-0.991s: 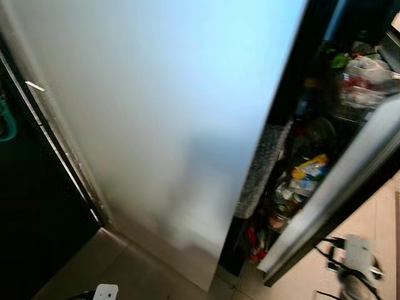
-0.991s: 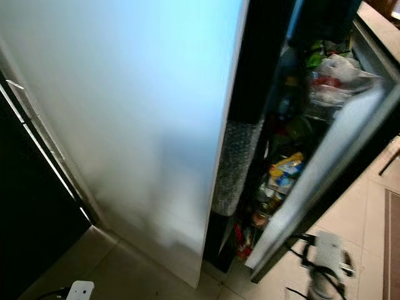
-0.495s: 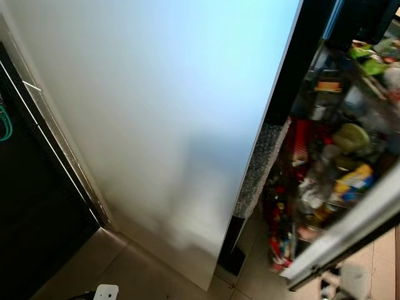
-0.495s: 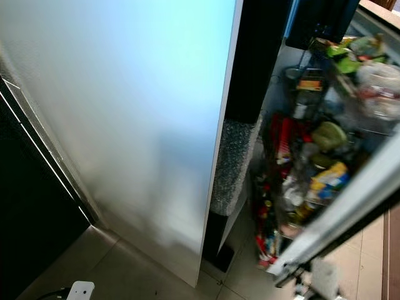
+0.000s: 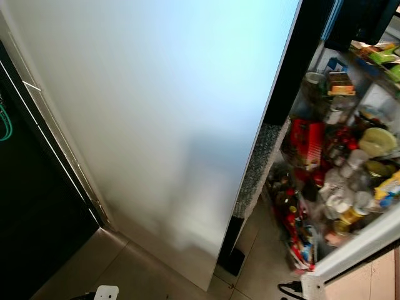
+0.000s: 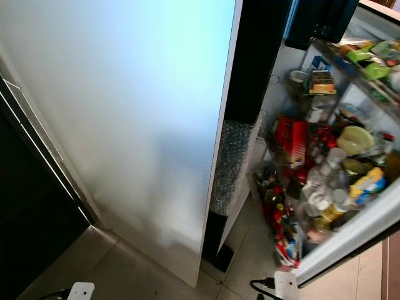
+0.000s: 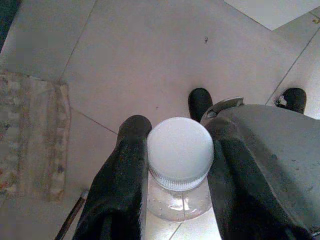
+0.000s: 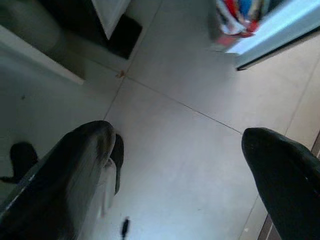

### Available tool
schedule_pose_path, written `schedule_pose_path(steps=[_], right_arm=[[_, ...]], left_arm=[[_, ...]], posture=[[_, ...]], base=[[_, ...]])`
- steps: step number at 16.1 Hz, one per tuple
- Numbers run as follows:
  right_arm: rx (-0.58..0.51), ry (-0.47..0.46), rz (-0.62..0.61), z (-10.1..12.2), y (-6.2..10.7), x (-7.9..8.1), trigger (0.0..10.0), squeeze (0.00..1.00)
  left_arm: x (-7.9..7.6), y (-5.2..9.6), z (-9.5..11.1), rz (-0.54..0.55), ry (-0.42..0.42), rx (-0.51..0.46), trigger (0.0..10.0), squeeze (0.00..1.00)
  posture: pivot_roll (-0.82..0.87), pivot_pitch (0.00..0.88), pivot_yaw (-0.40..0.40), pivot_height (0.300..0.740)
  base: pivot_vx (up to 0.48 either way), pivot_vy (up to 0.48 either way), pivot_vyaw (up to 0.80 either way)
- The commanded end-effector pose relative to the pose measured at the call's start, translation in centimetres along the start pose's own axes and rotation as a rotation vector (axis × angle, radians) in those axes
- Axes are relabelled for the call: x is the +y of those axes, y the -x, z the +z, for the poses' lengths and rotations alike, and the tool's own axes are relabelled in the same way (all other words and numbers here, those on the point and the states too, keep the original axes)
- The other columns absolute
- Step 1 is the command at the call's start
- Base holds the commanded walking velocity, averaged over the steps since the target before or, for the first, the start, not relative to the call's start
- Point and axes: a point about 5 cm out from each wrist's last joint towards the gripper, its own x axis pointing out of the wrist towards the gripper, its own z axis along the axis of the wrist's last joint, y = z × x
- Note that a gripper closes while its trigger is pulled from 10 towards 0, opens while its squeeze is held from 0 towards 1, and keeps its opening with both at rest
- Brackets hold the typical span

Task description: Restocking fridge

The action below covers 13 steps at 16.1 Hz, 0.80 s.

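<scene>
Left gripper (image 7: pixel 177 150) hangs low over pale floor tiles (image 7: pixel 125 60), fingers pinching a clear plastic bottle with white ribbed cap (image 7: pixel 180 152), long axis running up along them; right gripper (image 8: pixel 175 165) spread, empty; crowded fridge door shelves (image 6: pixel 325 181) lie ahead to the right, nearer the free arm.

Fridge door (image 5: pixel 162 125): matte silver-white, pale blue sheen toward the top. Fridge interior shelves (image 6: pixel 325 156): mixed red, yellow, green and white packaging; one red carton (image 5: pixel 306 140); one pale green lid (image 5: pixel 378 140). Bubble wrap strip (image 5: pixel 256 169): grey, dotted texture. Floor tiles (image 7: pixel 150 55): pale beige, thin dark grout lines. Rug (image 7: pixel 30 135): faded beige, mottled pattern. Bottle (image 7: pixel 180 167): clear body, white ribbed cap. Left gripper (image 7: pixel 172 135) and right gripper (image 8: pixel 190 150): black fingers.
</scene>
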Motion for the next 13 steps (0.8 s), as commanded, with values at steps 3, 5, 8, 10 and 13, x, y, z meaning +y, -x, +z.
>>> schedule_pose_path(steps=[3, 5, 8, 10, 13], right_arm=[[-0.031, -0.021, 0.02, 1.1, -0.2, 0.5, 10.0, 0.0], [-0.029, -0.016, 0.028, 1.1, -0.2, 0.7, 10.0, 0.0], [-0.028, -0.011, 0.021, 1.3, -0.2, 0.1, 10.0, 0.0], [-0.026, -0.013, 0.017, 1.4, -0.2, 0.1, 10.0, 0.0], [-0.032, -0.018, 0.012, 1.7, -0.2, 0.2, 10.0, 0.0]], left_arm=[[-0.1, 0.0, -0.1, -0.006, -0.028, 0.019, 10.0, 0.0], [-0.1, 0.0, 0.0, -0.006, -0.047, 0.021, 10.0, 0.0], [-0.1, 0.0, 0.0, -0.005, -0.055, 0.022, 10.0, 0.0], [-0.1, 0.0, 0.0, -0.006, -0.056, 0.023, 10.0, 0.0], [-0.1, 0.0, -0.1, -0.004, -0.061, 0.029, 10.0, 0.0]], posture=[[0.05, 0.0, -0.087, 0.74], [0.05, 0.0, -0.087, 0.74], [0.05, 0.0, -0.088, 0.74], [0.05, 0.0, -0.088, 0.74], [0.05, 0.0, -0.088, 0.74]], base=[[0.0, 0.0, 0.0], [0.0, 0.0, 0.0], [0.0, -0.314, 0.0], [0.0, -0.322, 0.0], [0.0, -0.292, 0.0]])
